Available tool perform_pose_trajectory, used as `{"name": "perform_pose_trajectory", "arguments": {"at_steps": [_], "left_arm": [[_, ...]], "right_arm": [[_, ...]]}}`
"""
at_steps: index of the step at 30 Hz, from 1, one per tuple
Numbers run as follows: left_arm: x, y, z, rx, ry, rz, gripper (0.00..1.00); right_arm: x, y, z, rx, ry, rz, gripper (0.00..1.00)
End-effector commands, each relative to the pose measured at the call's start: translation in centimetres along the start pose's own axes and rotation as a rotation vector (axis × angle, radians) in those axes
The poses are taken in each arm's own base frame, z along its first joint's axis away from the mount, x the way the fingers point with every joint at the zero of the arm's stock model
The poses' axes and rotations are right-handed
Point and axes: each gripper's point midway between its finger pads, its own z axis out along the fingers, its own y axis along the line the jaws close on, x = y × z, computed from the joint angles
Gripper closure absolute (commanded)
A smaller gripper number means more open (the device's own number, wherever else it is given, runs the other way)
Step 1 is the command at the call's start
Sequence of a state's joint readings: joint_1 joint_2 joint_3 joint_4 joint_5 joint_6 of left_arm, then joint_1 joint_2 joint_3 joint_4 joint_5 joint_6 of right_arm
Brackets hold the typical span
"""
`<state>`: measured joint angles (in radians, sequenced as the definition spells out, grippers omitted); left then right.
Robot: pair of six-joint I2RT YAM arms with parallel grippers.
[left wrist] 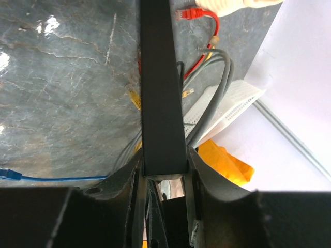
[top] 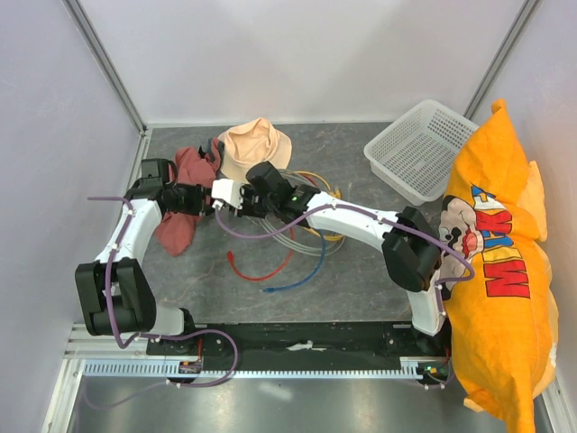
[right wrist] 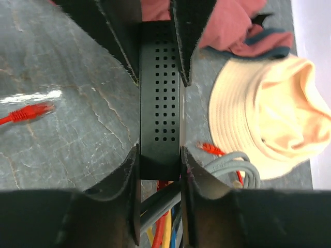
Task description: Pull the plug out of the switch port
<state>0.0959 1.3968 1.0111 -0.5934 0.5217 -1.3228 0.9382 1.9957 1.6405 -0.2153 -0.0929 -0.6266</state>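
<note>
two tools grip one switch (right wrist: 160,103), held edge-on over the left-middle of the desk (right wrist: 67,134), just in front of the hat (right wrist: 264,119). the left tool (left wrist: 164,173) pinches one end and the right tool (right wrist: 159,165) pinches the other, where the cables (right wrist: 235,164) bunch. i cannot tell which plug sits in a port, because the tangle hides it. the risk, as i judge it, is the smooth matte casing slipping through the pads when one arm tugs. a pull on the wrong cord could also drag the whole bundle.

the box is flat and hard, with rows of small vent holes. the cords are glossy, springy loops of grey, red, blue and yellow. the peach hat is soft and ribbed, and a reddish cloth (right wrist: 227,20) lies limp beside it.
</note>
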Motion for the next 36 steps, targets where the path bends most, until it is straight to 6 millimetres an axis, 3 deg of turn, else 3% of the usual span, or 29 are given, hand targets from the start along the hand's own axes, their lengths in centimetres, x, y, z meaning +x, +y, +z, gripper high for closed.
{"name": "perform_pose_trajectory", "arguments": {"at_steps": [1,3,5,6,7,8,9,10,11,13,15,16,18,20,21,22,24,25,26,27,32,36], "left_arm": [[1.5,-3.3,-2.0,0.108,0.048,0.052,0.93],[1.4,-3.8,-2.1,0.133,0.046,0.094,0.88],[1.5,-4.2,-1.9,0.172,0.053,0.154,0.71],[1.5,-4.5,-1.9,0.194,0.055,0.185,0.57],[1.4,-4.2,-1.4,0.201,0.063,0.206,0.52],[1.7,-5.0,-1.4,0.263,0.082,0.289,0.48],[1.9,-5.1,-1.2,0.285,0.097,0.324,0.2],[1.9,-4.7,-0.7,0.29,0.116,0.343,0.12],[2.1,-4.8,-0.6,0.307,0.13,0.378,0.11],[2.3,-5.8,-0.6,0.368,0.129,0.464,0.09],[2.4,-6.3,-0.2,0.41,0.126,0.65,0.07],[2.7,-7.4,-0.7,0.446,0.112,0.759,0.08],[3.7,-7.4,-0.7,0.511,0.098,1.077,0.12],[4.1,-6.8,-0.6,0.582,0.03,1.433,0.12],[5.0,-6.9,-1.8,0.644,-0.012,1.569,0.11],[5.0,-5.9,-1.5,0.699,-0.066,1.683,0.11],[8.0,-4.8,-2.7,0.875,-0.109,1.976,0.11],[8.5,-2.7,-2.0,0.913,-0.104,2.043,0.1],[9.4,-3.0,-2.5,1.01,-0.18,2.183,0.09],[10.2,-1.9,-2.3,1.054,-0.17,2.227,0.11],[12.5,-1.8,-1.9,1.154,-0.133,2.27,0.24],[14.9,-1.0,-1.0,1.242,-0.15,2.328,0.25]], "right_arm": [[-0.7,-3.0,-0.2,0.017,-0.04,0.05,0.83],[-0.7,-3.7,-0.6,0.002,-0.053,0.077,0.9],[0.0,-4.7,-1.7,-0.006,-0.044,0.113,0.92],[-0.2,-5.0,-2.2,-0.027,-0.056,0.119,0.93],[0.6,-4.9,-2.9,-0.052,-0.028,0.13,0.94],[1.1,-6.2,-4.2,-0.04,-0.023,0.131,0.94],[2.0,-5.7,-5.0,-0.079,-0.003,0.142,0.94],[2.6,-6.0,-5.7,-0.084,0.008,0.144,0.94],[3.2,-6.8,-7.0,-0.074,0.016,0.142,0.94],[4.0,-6.4,-8.2,-0.116,0.032,0.156,0.93],[4.1,-6.7,-9.6,-0.134,0.031,0.173,0.93],[4.3,-5.8,-10.1,-0.18,0.04,0.197,0.93],[4.1,-6.4,-11.0,-0.198,0.031,0.242,0.93],[4.1,-6.3,-11.7,-0.247,0.02,0.291,0.93],[4.1,-6.3,-11.9,-0.266,0.018,0.306,0.93],[4.5,-5.8,-12.3,-0.299,0.031,0.325,0.93],[4.5,-5.3,-12.9,-0.357,0.029,0.344,0.92],[4.5,-5.1,-13.1,-0.383,0.022,0.328,0.92],[4.4,-5.1,-13.3,-0.404,0.015,0.323,0.92],[4.5,-4.4,-13.6,-0.438,0.024,0.336,0.92],[4.1,-3.7,-14.2,-0.488,-0.001,0.348,0.92],[3.3,-3.3,-14.5,-0.525,-0.037,0.375,0.92]]}}
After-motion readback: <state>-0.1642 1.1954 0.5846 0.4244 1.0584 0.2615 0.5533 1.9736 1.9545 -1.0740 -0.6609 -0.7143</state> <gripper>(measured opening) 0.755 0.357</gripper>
